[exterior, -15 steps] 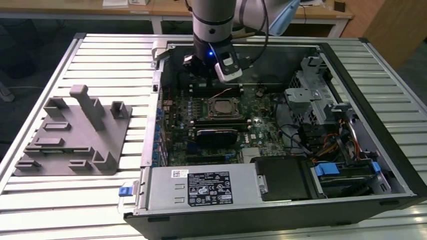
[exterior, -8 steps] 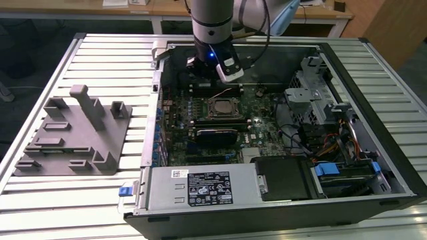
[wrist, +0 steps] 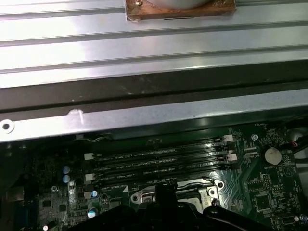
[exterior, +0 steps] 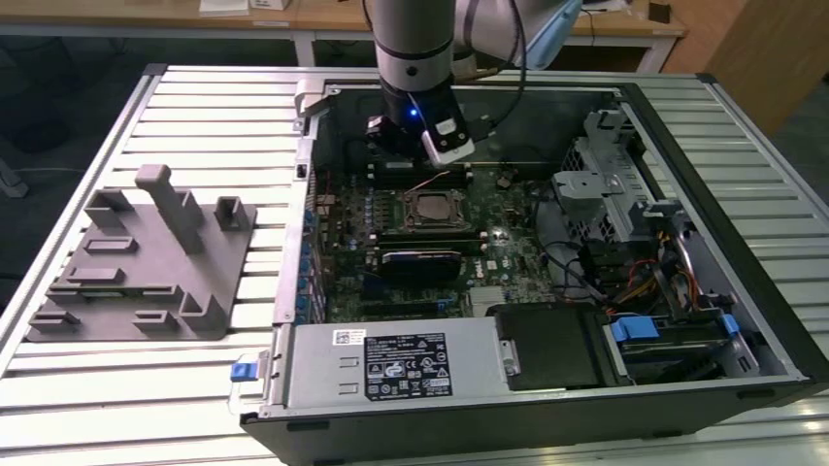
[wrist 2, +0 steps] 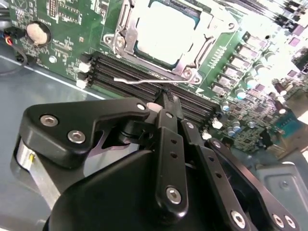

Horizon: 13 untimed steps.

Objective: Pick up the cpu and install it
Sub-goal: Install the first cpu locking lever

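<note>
We judge the cpu (wrist 2: 166, 30), seated in its socket (wrist 2: 156, 72) just ahead of our pressed-together, empty jaws (wrist 2: 168, 98), light, stiff, fragile underneath: edges only.

Exterior view: even overhead room light, soft shadows, case interior (exterior: 518, 233) darker than the pale slatted surface (exterior: 194, 107). Slight barrel bend on the surface edges at 9 and 3 o'clock. Second wrist view: cpu (wrist 2: 166, 29) blown out white at 12 o'clock, more glare at 2 o'clock; gripper (wrist 2: 166, 103) linkage black, close, a bit soft. First wrist view: dim board at 6 o'clock, bright streaks on the metal slats (wrist: 154, 48) at 12 o'clock.
</note>
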{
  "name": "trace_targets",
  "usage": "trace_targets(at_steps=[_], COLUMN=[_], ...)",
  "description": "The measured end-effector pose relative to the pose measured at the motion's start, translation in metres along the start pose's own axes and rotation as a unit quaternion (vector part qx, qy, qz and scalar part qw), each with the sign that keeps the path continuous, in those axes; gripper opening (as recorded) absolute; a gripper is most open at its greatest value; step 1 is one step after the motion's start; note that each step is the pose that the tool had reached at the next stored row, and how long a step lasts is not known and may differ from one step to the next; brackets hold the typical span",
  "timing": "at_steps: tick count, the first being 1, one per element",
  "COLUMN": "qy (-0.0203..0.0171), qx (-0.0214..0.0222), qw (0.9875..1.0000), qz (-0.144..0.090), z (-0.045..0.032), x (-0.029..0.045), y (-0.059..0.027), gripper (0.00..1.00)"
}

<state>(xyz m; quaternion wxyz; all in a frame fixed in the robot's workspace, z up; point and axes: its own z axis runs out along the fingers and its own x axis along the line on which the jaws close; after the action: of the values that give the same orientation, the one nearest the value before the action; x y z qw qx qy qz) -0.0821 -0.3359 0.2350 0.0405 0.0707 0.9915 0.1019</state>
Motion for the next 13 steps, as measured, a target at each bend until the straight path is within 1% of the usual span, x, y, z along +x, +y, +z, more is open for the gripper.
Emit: trace_targets(at_steps=[3,13], qy=[-0.0016,-0.0139], qx=[0.0003,-0.0012], qw=[1.0000,0.9998], qz=[0.006,0.017], z=[0.0022,0.0108], x=[-0.0015,-0.0056], y=[-0.0002,-0.0013], gripper=[0.11,0.11])
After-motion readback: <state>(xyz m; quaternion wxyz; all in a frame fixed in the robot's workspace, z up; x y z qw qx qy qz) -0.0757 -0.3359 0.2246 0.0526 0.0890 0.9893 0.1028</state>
